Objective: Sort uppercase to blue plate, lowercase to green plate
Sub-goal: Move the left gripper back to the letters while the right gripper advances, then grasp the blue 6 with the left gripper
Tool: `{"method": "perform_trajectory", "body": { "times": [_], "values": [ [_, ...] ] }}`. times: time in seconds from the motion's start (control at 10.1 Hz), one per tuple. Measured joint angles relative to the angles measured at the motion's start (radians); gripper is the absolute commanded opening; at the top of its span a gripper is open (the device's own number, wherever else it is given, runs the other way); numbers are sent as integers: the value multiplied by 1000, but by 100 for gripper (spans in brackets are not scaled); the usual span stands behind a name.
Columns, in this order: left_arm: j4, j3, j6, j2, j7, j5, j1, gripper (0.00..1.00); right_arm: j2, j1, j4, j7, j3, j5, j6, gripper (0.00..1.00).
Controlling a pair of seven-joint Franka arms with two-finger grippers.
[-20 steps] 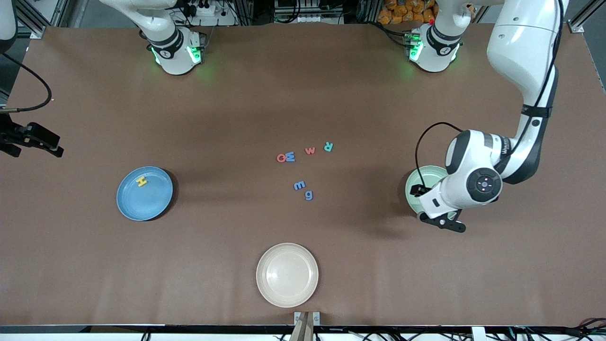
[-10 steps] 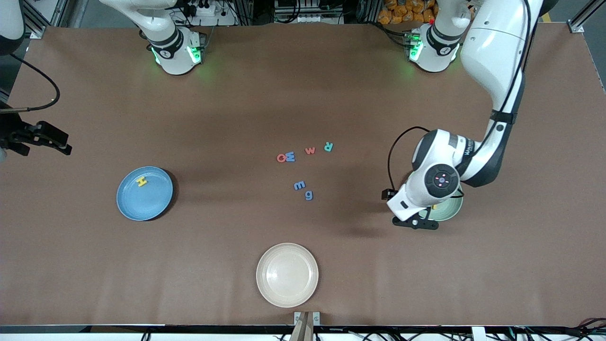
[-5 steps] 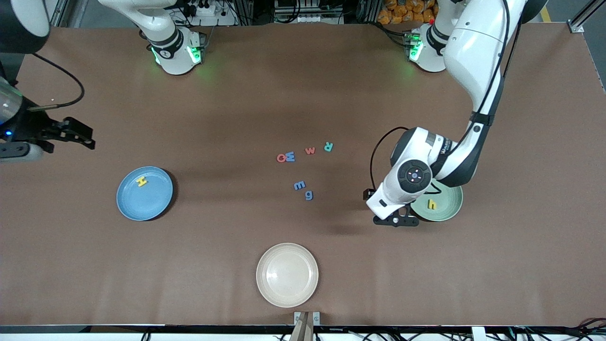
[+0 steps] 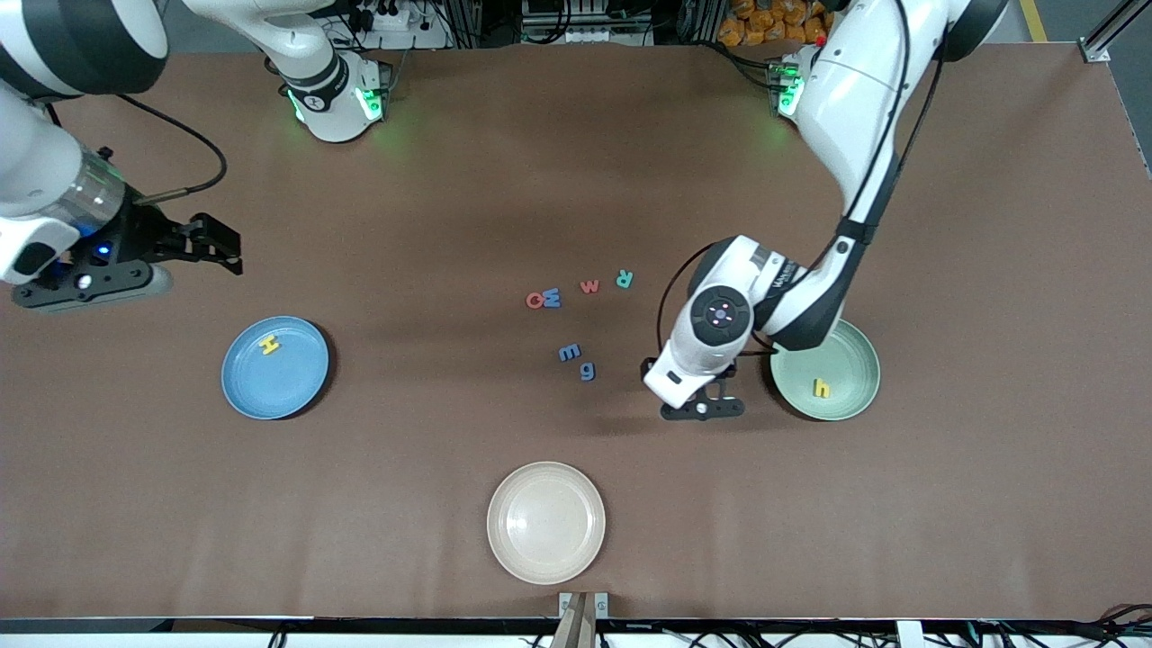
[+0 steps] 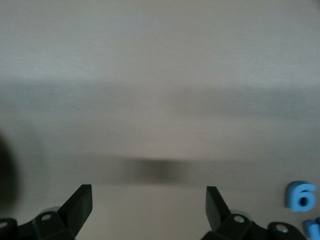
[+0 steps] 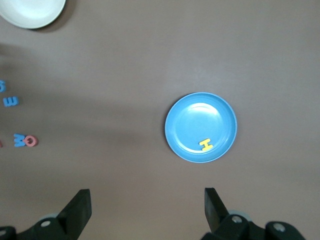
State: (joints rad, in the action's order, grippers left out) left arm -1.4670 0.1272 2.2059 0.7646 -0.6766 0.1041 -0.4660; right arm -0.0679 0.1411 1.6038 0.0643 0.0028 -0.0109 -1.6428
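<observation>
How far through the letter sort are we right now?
Two of eight placed: yellow H on the blue plate, yellow h on the green plate. Nothing held: left gripper open near blue g; right gripper open. Six letters left mid-table.

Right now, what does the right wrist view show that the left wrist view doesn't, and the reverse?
Only the right wrist view shows the blue plate with the yellow H on it, the cream plate, and the blue W touching the red Q. Only the left wrist view shows the blue g up close. Both share bare brown table and their own open gripper at the frame edge: the left gripper low over the table near the letters, the right gripper high over the blue plate's end.
</observation>
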Motion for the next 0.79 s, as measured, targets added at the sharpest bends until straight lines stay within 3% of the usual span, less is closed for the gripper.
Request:
{"method": "perform_trajectory", "body": {
  "times": [0.3,0.79],
  "values": [
    [13,-1,34,27,-82,0,-39,100,-5,73,16,-43,0,-6,-2,100],
    [20,0,31,52,-234,-10,-105,100,-88,308,23,-285,2,-6,-61,100]
  ]
}}
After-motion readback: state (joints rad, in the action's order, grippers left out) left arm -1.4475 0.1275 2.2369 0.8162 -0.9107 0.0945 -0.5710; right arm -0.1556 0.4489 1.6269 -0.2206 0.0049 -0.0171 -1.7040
